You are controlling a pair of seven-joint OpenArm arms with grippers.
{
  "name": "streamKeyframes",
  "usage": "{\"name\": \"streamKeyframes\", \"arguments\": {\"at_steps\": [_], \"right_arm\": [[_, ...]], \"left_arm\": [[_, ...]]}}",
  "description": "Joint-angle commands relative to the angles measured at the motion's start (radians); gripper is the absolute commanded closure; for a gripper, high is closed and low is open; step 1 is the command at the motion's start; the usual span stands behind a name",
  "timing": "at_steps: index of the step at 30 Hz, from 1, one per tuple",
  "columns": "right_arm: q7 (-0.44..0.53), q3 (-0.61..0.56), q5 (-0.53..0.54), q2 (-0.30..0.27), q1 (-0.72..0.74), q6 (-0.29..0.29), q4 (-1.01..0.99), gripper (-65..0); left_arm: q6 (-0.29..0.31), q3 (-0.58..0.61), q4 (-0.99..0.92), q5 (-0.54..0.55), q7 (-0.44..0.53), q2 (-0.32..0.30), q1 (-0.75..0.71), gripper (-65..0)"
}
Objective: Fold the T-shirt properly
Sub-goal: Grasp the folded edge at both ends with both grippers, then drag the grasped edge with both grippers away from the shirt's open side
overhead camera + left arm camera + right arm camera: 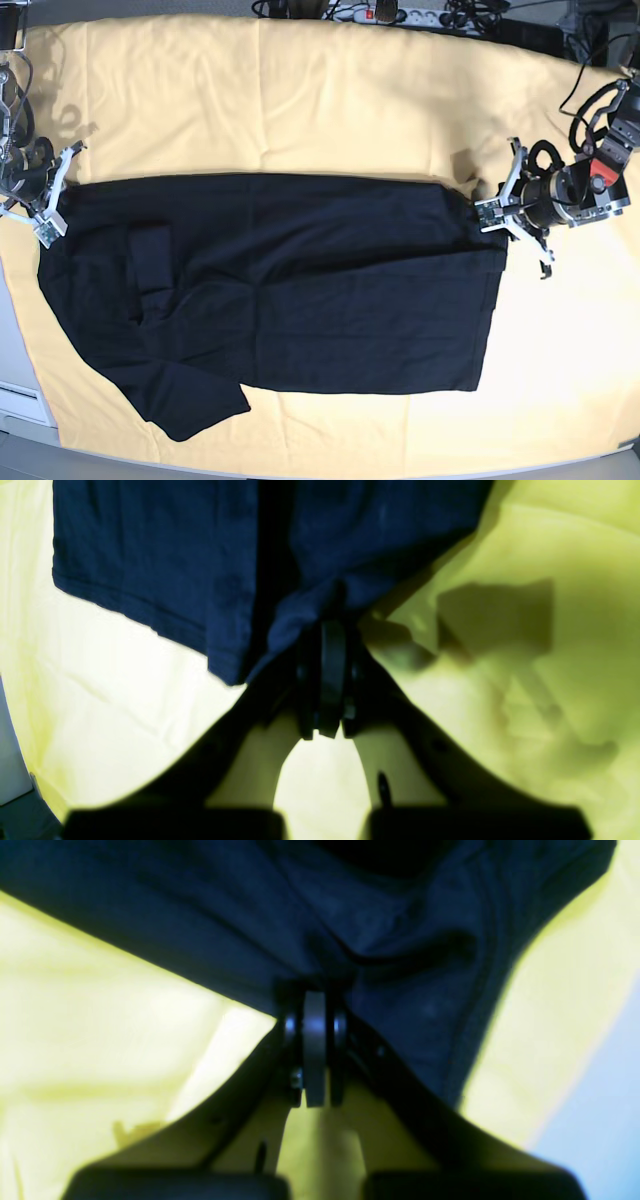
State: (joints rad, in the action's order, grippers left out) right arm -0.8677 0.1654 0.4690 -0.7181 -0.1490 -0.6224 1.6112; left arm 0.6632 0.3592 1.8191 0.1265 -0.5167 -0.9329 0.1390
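**Both pincers gripping the far edge**

The left pincer [492, 213] is pinching the hem corner of the T-shirt [300, 280]; the right pincer [52, 205] is pinching the opposite corner (both pressed together on cloth). The one shirt is lying toward the near side, long axis between the two arms, on one yellow cloth [300, 100] covering the counter.

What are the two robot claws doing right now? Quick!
Left gripper: closed, pinching the edge of the T-shirt.
Right gripper: closed, pinching the T-shirt's opposite edge.
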Motion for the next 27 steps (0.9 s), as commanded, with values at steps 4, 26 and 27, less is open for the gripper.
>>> {"name": "streamKeyframes", "arguments": {"at_steps": [4, 26, 27], "right_arm": [[-0.02, 0.014, 0.001, -0.053, 0.013, 0.028, 0.074, 0.0], [-0.113, 0.114, 0.107, -0.077, -0.16, -0.025, 0.206, 0.0], [-0.113, 0.13, 0.114, -0.077, -0.18, -0.025, 0.223, 0.0]], "left_arm": [[-0.01, -0.013, 0.021, 0.005, 0.012, -0.053, 0.045, 0.0], [-0.01, -0.013, 0.175, 0.042, -0.04, -0.187, -0.045, 0.0], [-0.01, -0.013, 0.183, 0.047, -0.055, -0.19, -0.045, 0.0]]}}
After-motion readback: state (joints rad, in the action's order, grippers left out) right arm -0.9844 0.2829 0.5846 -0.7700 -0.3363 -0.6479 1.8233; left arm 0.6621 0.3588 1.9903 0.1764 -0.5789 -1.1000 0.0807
